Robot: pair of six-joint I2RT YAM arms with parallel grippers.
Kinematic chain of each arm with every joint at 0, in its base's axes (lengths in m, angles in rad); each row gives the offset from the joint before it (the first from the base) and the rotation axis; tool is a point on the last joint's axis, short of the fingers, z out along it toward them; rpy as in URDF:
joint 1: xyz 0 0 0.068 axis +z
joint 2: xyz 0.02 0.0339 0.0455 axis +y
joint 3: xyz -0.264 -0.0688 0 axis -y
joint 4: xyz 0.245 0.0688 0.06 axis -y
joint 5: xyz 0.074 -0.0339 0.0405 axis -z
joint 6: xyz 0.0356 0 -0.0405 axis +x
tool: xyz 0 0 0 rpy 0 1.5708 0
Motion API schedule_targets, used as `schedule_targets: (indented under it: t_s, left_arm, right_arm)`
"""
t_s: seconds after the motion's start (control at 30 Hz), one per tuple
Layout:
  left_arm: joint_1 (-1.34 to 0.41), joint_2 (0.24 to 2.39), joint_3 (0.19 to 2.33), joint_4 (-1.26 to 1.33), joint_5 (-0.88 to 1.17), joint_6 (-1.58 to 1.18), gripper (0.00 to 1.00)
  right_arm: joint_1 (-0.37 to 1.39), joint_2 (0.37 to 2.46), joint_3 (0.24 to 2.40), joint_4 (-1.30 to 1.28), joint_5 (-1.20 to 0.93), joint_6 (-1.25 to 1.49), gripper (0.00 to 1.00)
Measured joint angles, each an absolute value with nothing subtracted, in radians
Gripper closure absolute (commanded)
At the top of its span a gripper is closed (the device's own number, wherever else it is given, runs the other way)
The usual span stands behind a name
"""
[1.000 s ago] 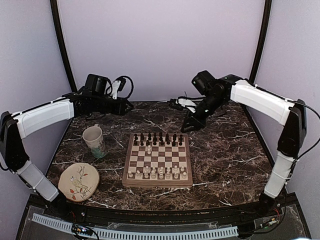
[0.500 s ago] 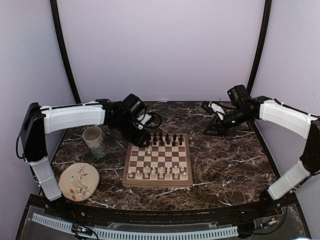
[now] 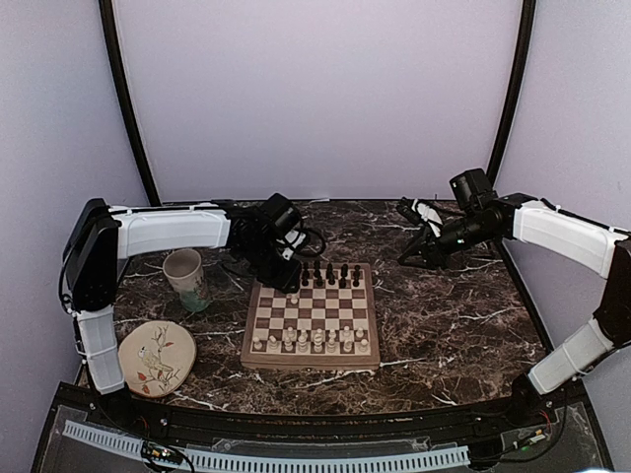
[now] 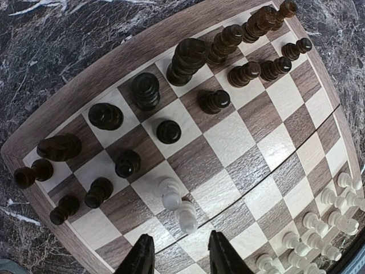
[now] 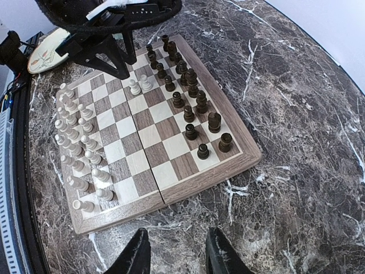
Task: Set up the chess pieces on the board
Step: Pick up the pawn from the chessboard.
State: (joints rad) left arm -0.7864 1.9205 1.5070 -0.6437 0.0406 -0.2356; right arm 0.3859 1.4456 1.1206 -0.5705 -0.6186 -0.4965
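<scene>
Left pincer (image 4: 179, 242), right pincer (image 5: 175, 238) ajar, empty; one board (image 4: 227, 137); two cream pieces (image 4: 169, 194) (adjacent) beside dark ones (image 4: 168, 131)

No text, label, brand, number or sign can be read in any view. The board (image 3: 311, 364) has plain squares and an unmarked border. The mug (image 3: 183, 274) and the plate (image 3: 126, 347) have decoration only, the plate a bird motif, and neither has lettering.
</scene>
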Motion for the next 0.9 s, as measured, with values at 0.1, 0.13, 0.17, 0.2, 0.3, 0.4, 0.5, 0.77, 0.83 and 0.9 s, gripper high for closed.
schedule_targets:
  t_s: [0.1,0.13,0.17,0.2,0.3,0.4,0.5,0.77,0.83,0.9]
  left_arm:
    - [-0.788,1.945,1.519,-0.644,0.035,-0.243,0.63]
    - [-0.788,1.952,1.522,-0.645,0.035,-0.244,0.63]
    - [-0.788,1.958,1.523,-0.644,0.034,-0.245,0.63]
    - [-0.788,1.962,1.523,-0.644,0.033,-0.247,0.63]
    - [-0.788,1.978,1.526,-0.645,0.032,-0.248,0.63]
    - [-0.788,1.995,1.538,-0.645,0.028,-0.248,0.65]
    - [-0.788,2.012,1.546,-0.645,0.021,-0.247,0.68]
    - [-0.788,2.044,1.575,-0.662,0.017,-0.247,0.78]
    - [-0.788,2.044,1.586,-0.680,0.017,-0.247,0.82]
    - [-0.788,2.044,1.593,-0.695,0.017,-0.247,0.86]
  right_arm:
    - [0.386,1.446,1.119,-0.570,-0.622,-0.498,0.66]
    - [0.386,1.446,1.119,-0.571,-0.625,-0.500,0.66]
    - [0.386,1.446,1.119,-0.570,-0.626,-0.501,0.66]
    - [0.386,1.446,1.119,-0.571,-0.628,-0.501,0.66]
    - [0.386,1.446,1.119,-0.572,-0.631,-0.507,0.66]
    - [0.386,1.446,1.119,-0.573,-0.632,-0.514,0.67]
    - [0.386,1.446,1.119,-0.573,-0.632,-0.519,0.66]
    - [0.386,1.453,1.119,-0.574,-0.632,-0.520,0.67]
    - [0.386,1.455,1.119,-0.575,-0.632,-0.520,0.67]
    - [0.386,1.457,1.119,-0.576,-0.632,-0.520,0.66]
